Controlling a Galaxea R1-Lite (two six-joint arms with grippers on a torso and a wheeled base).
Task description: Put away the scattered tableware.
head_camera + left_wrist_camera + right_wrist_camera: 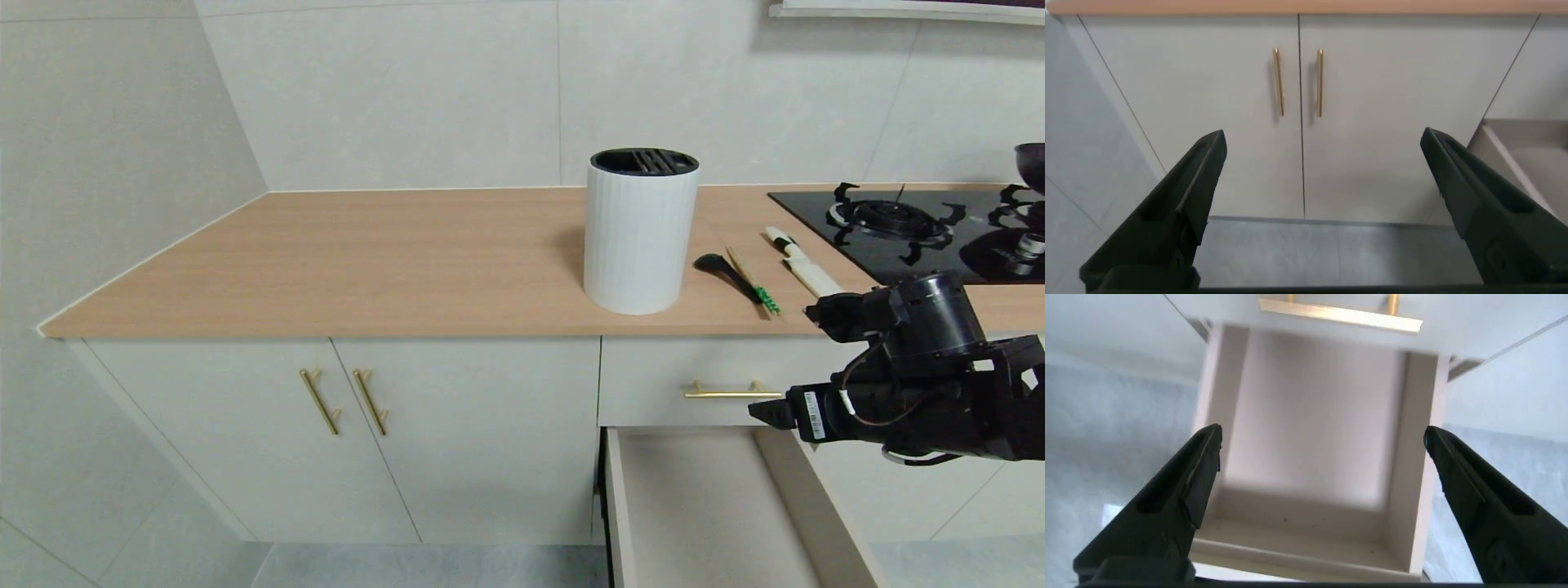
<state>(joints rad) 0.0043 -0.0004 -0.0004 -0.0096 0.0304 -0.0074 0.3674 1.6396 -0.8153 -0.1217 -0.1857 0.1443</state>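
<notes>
- Pale wall tiles rise behind a wooden countertop (pixel 392 261) that runs above white cabinet doors (pixel 1388 122) with brass handles.
- On the countertop's right half, close to its front edge, stands a white ribbed holder (pixel 639 237), upright, with a black slotted top.
- A black gas hob (pixel 906 229) is set into the countertop's right end.
- Between holder and hob the tableware lies flat: a black spoon (pixel 713 264) just beside the holder, wooden chopsticks (pixel 741 268) lying against its handle, and a pale knife (pixel 804 268) a little apart from them, towards the hob.
- Spoon and chopsticks end in something green near the front edge; I cannot tell which of the two carries it.
- Below the knife, an open drawer (pixel 629 506) juts out under a shut one with a brass bar handle (pixel 731 393).
- The right gripper (pixel 1323 506) hangs above the open drawer, claw released, its fingers wide apart and holding nothing.
- The left gripper (pixel 1319 212) sits low, facing the cabinet doors, likewise spread and holding nothing.
</notes>
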